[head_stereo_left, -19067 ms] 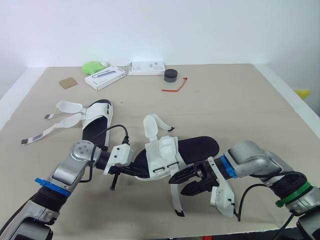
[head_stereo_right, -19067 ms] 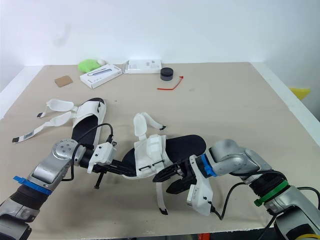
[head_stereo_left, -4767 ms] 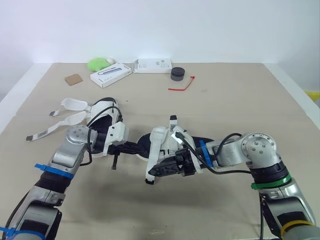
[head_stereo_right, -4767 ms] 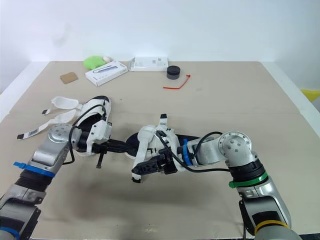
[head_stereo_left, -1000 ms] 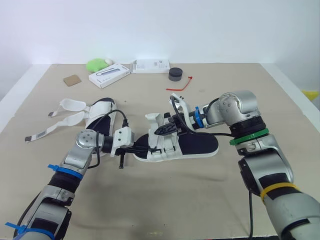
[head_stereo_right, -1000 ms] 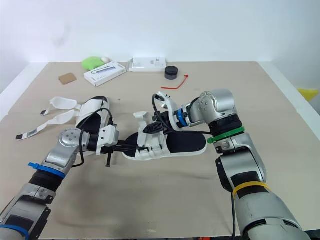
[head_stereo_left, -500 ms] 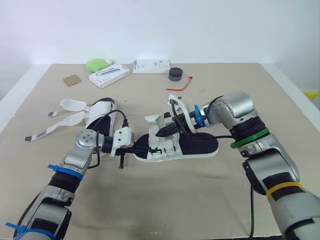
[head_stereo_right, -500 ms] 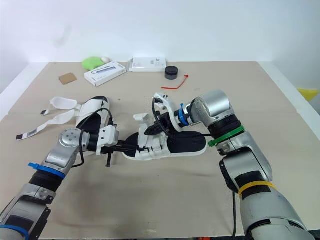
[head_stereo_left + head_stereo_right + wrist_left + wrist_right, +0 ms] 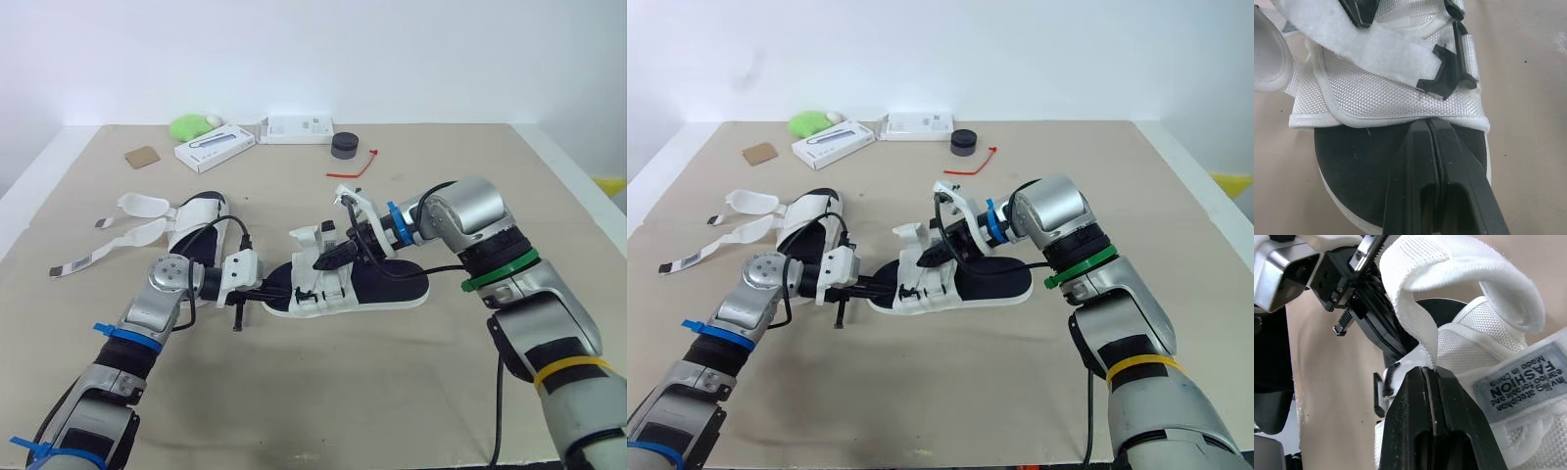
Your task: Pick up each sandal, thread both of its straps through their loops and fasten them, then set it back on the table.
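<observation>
At the near middle of the table [image 9: 392,392], you have the sandal [image 9: 384,284] lying flat on its sole, with its strapped end toward the left gripper [image 9: 271,292]. In the left wrist view the two black fingers are pressed together with no gap. Their tips lie over the matte black footbed and touch the hem of the white woven-mesh upper; whether they pinch that hem cannot be told. That view also gives you the black plastic loop [image 9: 1448,73] sitting on a fuzzy white band, which the head views render as small dark specks. The right gripper [image 9: 340,257] sits over the upper. Its wrist view shows the fingers closed on a ribbed white strap [image 9: 1415,328] that arches into a bow, beside a grey sewn label [image 9: 1520,379]. Further left, the second sandal [image 9: 201,220] lies with its straps splayed loose. Along the far edge you can note a cardboard square [image 9: 143,157], a green lump [image 9: 191,126], two white boxes [image 9: 215,147], a black puck [image 9: 344,145] and a red tie [image 9: 355,166].
</observation>
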Motion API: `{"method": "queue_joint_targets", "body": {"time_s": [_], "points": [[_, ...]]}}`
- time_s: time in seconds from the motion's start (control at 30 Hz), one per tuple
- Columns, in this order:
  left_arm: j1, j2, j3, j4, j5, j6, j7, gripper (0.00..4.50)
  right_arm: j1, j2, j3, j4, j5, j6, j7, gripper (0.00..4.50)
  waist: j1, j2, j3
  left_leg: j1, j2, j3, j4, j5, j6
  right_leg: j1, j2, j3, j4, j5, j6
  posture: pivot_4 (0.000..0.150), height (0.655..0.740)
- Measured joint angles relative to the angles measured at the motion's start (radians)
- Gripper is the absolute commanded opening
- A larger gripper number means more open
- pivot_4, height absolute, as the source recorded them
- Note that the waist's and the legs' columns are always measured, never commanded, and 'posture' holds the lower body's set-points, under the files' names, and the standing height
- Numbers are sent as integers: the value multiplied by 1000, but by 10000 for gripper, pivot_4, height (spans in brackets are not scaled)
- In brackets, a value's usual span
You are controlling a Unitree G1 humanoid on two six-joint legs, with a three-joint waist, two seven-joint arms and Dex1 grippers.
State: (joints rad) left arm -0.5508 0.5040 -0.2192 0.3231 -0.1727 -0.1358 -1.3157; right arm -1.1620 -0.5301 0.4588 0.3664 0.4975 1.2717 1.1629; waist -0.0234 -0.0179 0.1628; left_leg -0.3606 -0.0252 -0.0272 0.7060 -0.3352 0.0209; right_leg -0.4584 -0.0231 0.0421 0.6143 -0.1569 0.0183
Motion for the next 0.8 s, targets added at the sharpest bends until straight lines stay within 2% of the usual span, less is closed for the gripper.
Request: {"method": "queue_joint_targets", "body": {"time_s": [0.3,0.8], "points": [[1,1,0,-1,0,0,1,0,-45,25,-3,67,-2,11,61,229,0,0,0,0,0,0,0,1,-1,0,0,0,0,0,0,1500,7400],[3,1,1,-4,-1,2,1,0,-49,17,18,69,-35,-12,121,229,0,0,0,0,0,0,0,1,-3,0,0,0,1,0,0,1500,7400]]}}
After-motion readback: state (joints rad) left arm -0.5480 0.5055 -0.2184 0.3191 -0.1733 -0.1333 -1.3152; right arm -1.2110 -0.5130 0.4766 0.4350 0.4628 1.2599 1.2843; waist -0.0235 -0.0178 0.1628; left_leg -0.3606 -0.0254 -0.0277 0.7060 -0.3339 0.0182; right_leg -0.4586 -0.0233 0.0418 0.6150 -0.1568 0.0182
